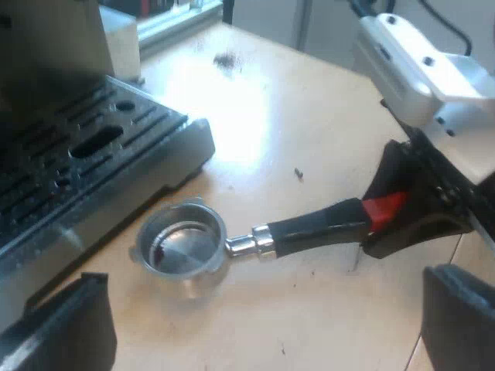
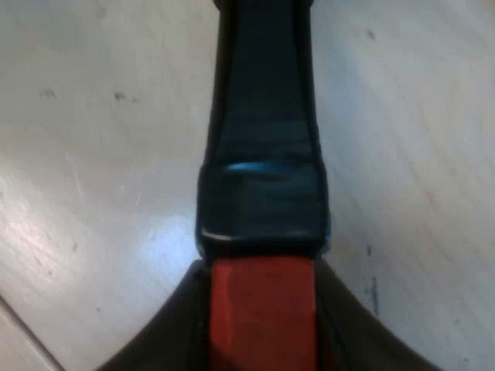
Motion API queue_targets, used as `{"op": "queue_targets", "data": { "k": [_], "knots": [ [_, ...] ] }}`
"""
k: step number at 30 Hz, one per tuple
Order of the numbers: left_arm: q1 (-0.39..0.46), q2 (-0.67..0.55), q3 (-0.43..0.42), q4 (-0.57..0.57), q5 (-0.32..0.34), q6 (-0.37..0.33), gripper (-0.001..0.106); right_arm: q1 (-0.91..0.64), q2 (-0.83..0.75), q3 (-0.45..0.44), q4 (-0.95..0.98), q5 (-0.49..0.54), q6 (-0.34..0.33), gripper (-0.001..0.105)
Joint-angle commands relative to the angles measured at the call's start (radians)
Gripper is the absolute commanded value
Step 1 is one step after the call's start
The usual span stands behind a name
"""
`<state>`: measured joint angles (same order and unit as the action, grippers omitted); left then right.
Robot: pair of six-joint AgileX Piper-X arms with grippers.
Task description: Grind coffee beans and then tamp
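The metal holder is at the wooden table, just off the corner of the espresso machine's drip tray. Its basket faces up, bare metal with a few dark traces inside. The dark handle runs away from the basket to its red end, where my right gripper is shut on it. Seen from the right wrist, the red end sits between the black fingers of that gripper, and the handle stretches over the table. My left gripper hangs open above the holder, fingers wide apart.
The machine's body rises behind the slotted drip tray. A small patch of dark grounds and a few specks lie on the table. I cannot tell whether the basket touches the table.
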<state>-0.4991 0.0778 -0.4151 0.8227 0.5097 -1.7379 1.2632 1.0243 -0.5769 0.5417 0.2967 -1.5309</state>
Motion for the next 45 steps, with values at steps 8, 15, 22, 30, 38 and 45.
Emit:
{"op": "queue_targets", "data": {
  "k": [8,15,22,30,38,45],
  "knots": [
    [-0.004,0.155,0.066,-0.120,0.108,0.043,0.082,-0.004,-0.009,0.082,-0.200,0.044,0.009,0.000],
    [-0.004,0.298,0.066,-0.150,0.108,0.110,0.082,-0.004,-0.011,0.161,-0.287,0.044,0.009,0.000],
    [-0.004,0.414,0.066,-0.171,0.116,0.124,0.082,-0.004,-0.011,0.199,-0.321,0.052,0.009,0.000],
    [-0.004,0.466,0.066,-0.198,0.159,0.124,0.082,-0.049,-0.011,0.200,-0.321,-0.064,0.043,0.000],
    [-0.004,0.466,0.066,-0.197,0.159,0.122,0.082,-0.148,-0.011,0.200,-0.321,-0.133,-0.002,0.000],
    [-0.004,0.466,0.066,-0.197,0.159,0.122,0.082,-0.146,-0.011,0.200,-0.318,-0.145,-0.026,0.000]
  ]
}}
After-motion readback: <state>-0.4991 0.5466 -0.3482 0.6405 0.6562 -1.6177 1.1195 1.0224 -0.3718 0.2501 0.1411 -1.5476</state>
